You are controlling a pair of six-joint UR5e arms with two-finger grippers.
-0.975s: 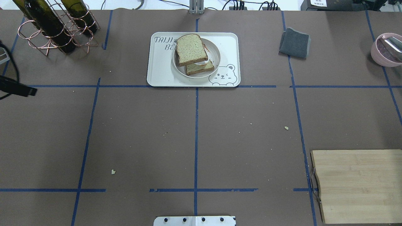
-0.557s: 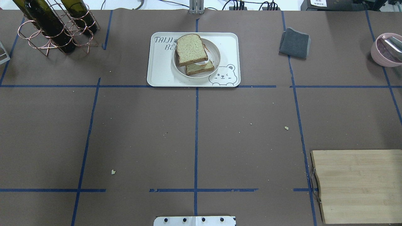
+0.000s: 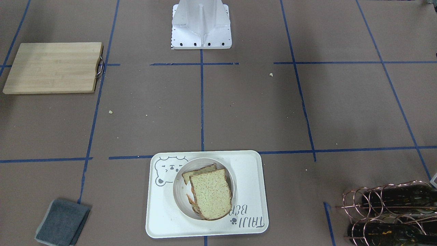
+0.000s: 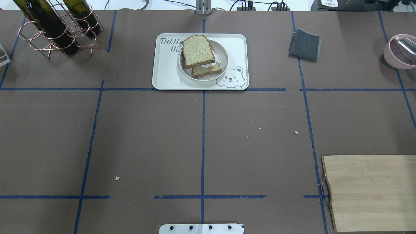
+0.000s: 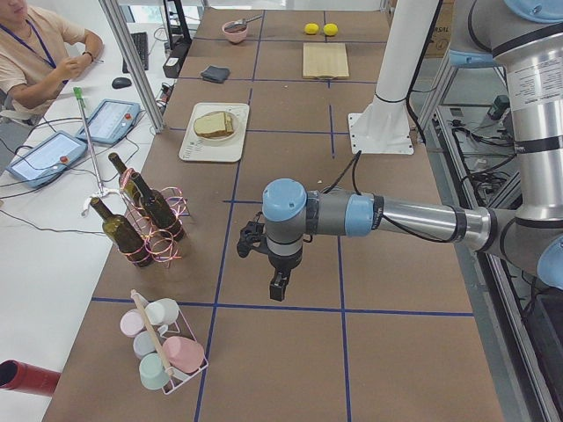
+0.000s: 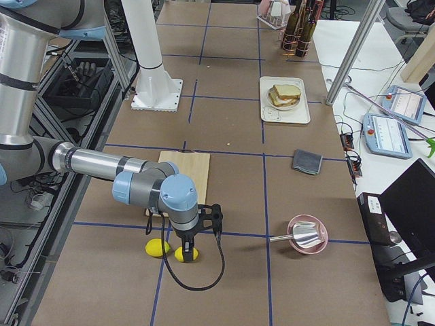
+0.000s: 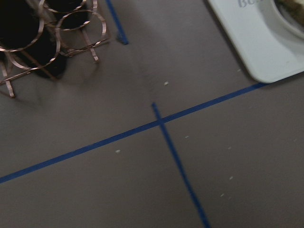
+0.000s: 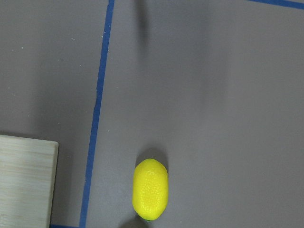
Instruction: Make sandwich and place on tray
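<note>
Exterior front-facing view: the sandwich [image 3: 210, 194] lies in a round dish [image 3: 176, 186] standing on the tray [image 3: 249, 171], with the top slice askew over the lower one. Overhead view: the tray sits at the far centre of the counter [image 4: 146, 130], well apart from the cutting board [image 4: 370, 191]. Exterior left view: the left end effector [image 5: 276, 290] hangs above the counter near the bottle rack [image 5: 145, 224], pointing down. Its opening cannot be determined, but it holds nothing. Exterior right view: the right end effector [image 6: 187, 246] hangs just above two lemons [image 6: 158, 247] beside the cutting board; its opening cannot be determined either. Left wrist view: a tray corner and the rack base. Right wrist view: one lemon near the board corner.
</note>
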